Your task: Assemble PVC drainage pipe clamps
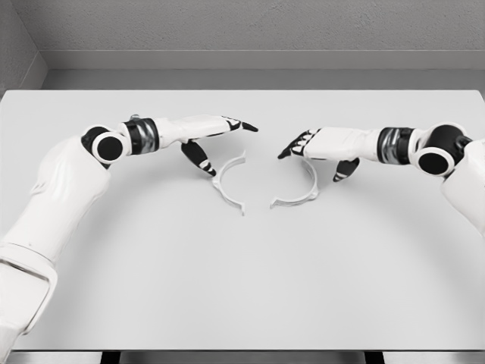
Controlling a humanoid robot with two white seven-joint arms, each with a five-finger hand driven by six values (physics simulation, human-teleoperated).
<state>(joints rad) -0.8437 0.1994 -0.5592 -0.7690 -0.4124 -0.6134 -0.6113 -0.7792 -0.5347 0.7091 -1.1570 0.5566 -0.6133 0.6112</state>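
Note:
Two white half-ring clamp pieces lie flat on the white table (242,288) near its middle. The left clamp half (227,184) curves open toward the right; the right clamp half (299,193) curves open toward the left. A gap separates them. My left hand (220,136) hovers just above and left of the left half, fingers stretched out and thumb hanging down beside it, holding nothing. My right hand (314,148) mirrors it above and right of the right half, fingers extended, thumb down, holding nothing.
A grey wall (258,30) rises behind the table's far edge. Both forearms reach in over the table's left and right sides.

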